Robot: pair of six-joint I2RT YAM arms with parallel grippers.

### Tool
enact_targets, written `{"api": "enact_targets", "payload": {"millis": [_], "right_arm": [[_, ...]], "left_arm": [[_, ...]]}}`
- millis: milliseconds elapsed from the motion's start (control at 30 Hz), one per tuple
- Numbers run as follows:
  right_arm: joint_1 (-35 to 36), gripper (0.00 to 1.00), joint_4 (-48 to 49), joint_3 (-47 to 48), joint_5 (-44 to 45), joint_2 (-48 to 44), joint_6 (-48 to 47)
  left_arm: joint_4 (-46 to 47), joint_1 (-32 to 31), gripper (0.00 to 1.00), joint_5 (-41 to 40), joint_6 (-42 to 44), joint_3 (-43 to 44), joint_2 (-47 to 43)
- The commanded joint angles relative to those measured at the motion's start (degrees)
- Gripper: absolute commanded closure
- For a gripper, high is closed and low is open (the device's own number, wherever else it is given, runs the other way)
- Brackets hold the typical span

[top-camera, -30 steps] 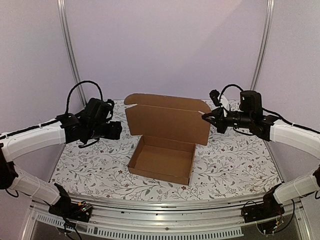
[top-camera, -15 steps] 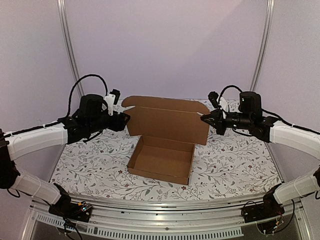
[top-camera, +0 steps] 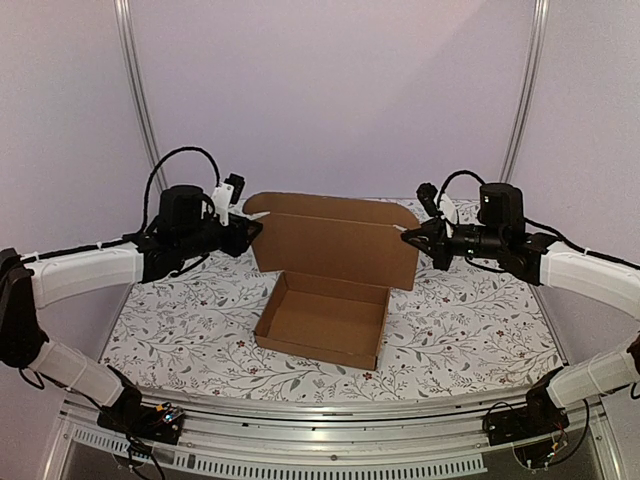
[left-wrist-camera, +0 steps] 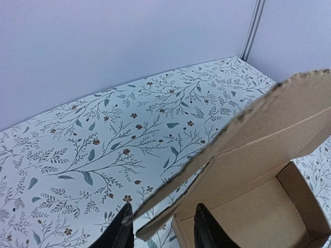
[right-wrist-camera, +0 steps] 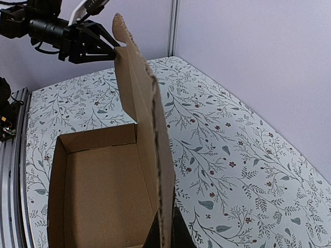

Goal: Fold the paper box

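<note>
Brown corrugated paper box (top-camera: 325,318) sits mid table (top-camera: 470,330): shallow tray open, lid upright at back. R gripper (top-camera: 408,236) clamps lid's right edge; L gripper (top-camera: 250,232) jaws apart, straddling lid's left flap.

**Box lid seen edge-on, pinched at the bottom of the frame**

A cardboard box (right-wrist-camera: 98,191) is seen at the lower left, its open tray facing up. Its lid (right-wrist-camera: 135,98) is raised upright and viewed along its edge, running from the upper centre down to the bottom centre. There the lid edge is clamped between the closed dark fingers of the right gripper (right-wrist-camera: 163,235). At the upper left, the black left gripper (right-wrist-camera: 111,46) is placed at the lid's far end with its fingers spread; contact cannot be told. A flowered tablecloth (right-wrist-camera: 232,155) is spread beneath. A pale purple wall (right-wrist-camera: 258,62) fills the right, and a metal post (right-wrist-camera: 174,26) stands at the top centre.
</note>
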Motion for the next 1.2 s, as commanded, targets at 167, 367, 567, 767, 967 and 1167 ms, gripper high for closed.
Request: {"api": "enact_targets", "payload": {"millis": [167, 367, 567, 767, 967, 1167], "right_arm": [[0.39, 1.00, 0.27, -0.34, -0.38, -1.56, -0.39], [0.73, 1.00, 0.36, 0.00, 0.51, -1.82, 0.27], [2.44, 1.00, 0.43, 0.09, 4.17, -1.91, 0.90], [7.93, 1.00, 2.11, -0.12, 13.76, -2.17, 2.95], [14.18, 1.00, 4.91, -0.38, 27.03, -1.68, 5.73], [17.27, 1.00, 9.82, -1.18, 41.77, 0.09, 11.62]], "left_arm": [[1.70, 1.21, 0.77, 5.56, 0.36, -0.71, 0.52], [1.13, 1.28, 0.93, 6.77, -0.48, -0.54, 0.81], [0.73, 1.22, 1.00, 7.02, -2.00, -1.07, 0.25], [0.58, -0.21, 1.00, 5.11, -4.07, -3.05, -2.35], [0.06, -4.20, 1.00, -1.18, -5.28, -5.65, -5.46], [-0.12, -7.59, 1.00, -5.96, -6.09, -8.25, -7.70]]}}
